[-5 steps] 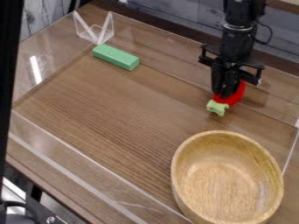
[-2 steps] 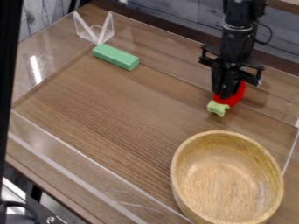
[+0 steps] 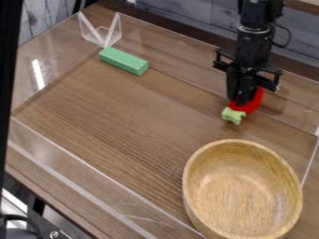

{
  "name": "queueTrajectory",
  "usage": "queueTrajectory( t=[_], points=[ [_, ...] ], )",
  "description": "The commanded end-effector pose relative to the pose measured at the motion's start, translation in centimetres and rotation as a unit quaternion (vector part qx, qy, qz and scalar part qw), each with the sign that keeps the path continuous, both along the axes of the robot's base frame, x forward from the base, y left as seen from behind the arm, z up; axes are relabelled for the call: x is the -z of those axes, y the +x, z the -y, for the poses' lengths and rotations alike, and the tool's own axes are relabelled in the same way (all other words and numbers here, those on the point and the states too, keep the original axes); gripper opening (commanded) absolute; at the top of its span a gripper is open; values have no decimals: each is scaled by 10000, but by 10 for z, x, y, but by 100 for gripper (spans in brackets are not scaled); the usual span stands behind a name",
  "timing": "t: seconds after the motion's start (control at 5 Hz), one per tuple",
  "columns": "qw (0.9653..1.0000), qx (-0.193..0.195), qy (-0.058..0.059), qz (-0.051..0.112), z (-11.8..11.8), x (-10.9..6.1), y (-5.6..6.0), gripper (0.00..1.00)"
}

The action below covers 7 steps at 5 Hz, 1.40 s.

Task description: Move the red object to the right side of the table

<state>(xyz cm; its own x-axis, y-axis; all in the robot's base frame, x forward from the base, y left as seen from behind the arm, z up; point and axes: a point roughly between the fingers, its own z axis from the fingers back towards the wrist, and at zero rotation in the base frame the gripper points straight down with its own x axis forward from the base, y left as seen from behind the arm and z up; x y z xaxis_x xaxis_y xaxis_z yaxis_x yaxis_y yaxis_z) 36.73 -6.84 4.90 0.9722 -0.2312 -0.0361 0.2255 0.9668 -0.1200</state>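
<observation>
One gripper (image 3: 240,99), black and closed down to its narrowest, reaches from above on the far side of the wooden bowl (image 3: 242,190), its tips against the one red object (image 3: 255,101); whether the toy is pinched between them cannot be told. The red object, showing one pale green stub angled toward the near left, lies on the table (image 3: 125,121) beyond the bowl and apart from it. One green block (image 3: 123,62) lies flat, well apart from the bowl, beyond it and to its left in the view. Farther still from the bowl, behind the block, stands one clear, angular piece (image 3: 101,30), its outline faint against the background. One bowl, round, pale and open at the top, sits at the near right of the view.

The gripper's tips overlap the red toy, hiding part of it and blurring the contact. The arm (image 3: 258,19) is cut off by the top edge of the frame, and dark shapes at the lower left, across from the bowl, are only partly in view. The single arm hangs nearly upright beyond the bowl, its gripper pointing down at the toy.
</observation>
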Motion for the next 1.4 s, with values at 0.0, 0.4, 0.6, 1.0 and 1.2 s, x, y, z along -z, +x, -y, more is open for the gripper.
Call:
queueTrajectory(
  t=[0.0, 0.4, 0.6, 1.0, 1.2],
  points=[
    [9982, 133, -101, 574, 8, -38, 6, 0],
    [9975, 151, -145, 679, 9, -43, 4, 0],
    [9975, 146, -150, 672, 8, -44, 3, 100],
    [9965, 79, -230, 797, 1, -65, -1, 100],
    [9944, 21, -310, 1006, -11, -96, -6, 100]
  ],
)
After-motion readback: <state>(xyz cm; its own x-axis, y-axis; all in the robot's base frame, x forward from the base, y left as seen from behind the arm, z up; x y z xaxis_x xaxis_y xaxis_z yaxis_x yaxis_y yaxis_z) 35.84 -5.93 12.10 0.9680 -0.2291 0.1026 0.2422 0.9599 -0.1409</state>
